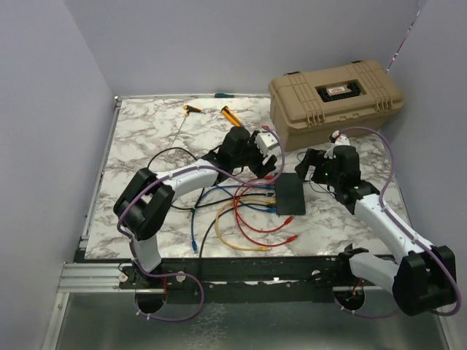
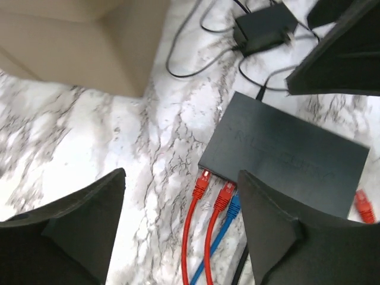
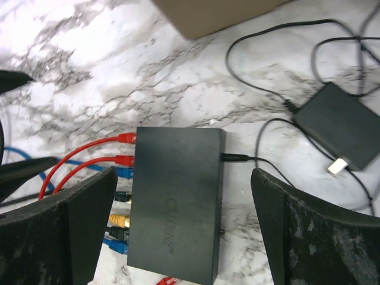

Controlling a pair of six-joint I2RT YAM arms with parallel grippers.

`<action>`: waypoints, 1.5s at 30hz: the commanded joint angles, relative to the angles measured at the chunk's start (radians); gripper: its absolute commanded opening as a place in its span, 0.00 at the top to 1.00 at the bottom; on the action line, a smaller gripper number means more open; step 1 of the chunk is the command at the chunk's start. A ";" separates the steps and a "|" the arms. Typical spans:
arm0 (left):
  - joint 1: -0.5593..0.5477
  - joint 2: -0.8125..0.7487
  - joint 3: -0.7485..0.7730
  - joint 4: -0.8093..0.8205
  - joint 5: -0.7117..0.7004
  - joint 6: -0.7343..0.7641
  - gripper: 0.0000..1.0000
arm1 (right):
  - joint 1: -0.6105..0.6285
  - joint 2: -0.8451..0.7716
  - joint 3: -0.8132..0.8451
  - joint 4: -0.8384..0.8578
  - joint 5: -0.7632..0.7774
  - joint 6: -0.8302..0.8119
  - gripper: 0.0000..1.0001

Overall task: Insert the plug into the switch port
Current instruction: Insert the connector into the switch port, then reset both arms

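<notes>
Near the middle of the marble table (image 1: pixel 146 146) lies the switch (image 1: pixel 290 193), flat on its base, with its ports on the long edge that faces the left arm. Along this edge a row of plugs meets the ports: a red plug (image 3: pixel 126 138), a second red plug (image 3: pixel 123 159), a blue plug (image 3: pixel 123 173), then a dark one, a yellow plug (image 3: pixel 119 221) and one more blue at the end. From the opposite edge a thin black power cord (image 3: pixel 237 158) runs to a small black adapter (image 3: pixel 341 127), which lies apart from the switch. The left gripper (image 2: pixel 181 178) hovers above the port edge, its fingers (image 2: pixel 77 237) spread with nothing between them. The right gripper (image 3: pixel 184 172) hangs over the switch, its fingers (image 3: pixel 309 231) spread wide too, holding nothing. Behind the switch, toward the right, stands a closed tan case (image 1: pixel 336 98).
</notes>
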 commanded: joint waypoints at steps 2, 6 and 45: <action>0.007 -0.194 -0.093 0.092 -0.254 -0.152 0.02 | 0.001 -0.165 -0.004 -0.127 0.217 0.022 0.01; 0.007 -0.382 -0.163 0.107 -0.527 -0.292 0.01 | 0.000 -0.314 0.020 -0.205 0.298 0.016 0.00; 0.103 -1.268 -0.426 -0.397 -1.117 -0.334 0.01 | 0.000 -0.974 0.035 -0.361 0.596 -0.164 0.00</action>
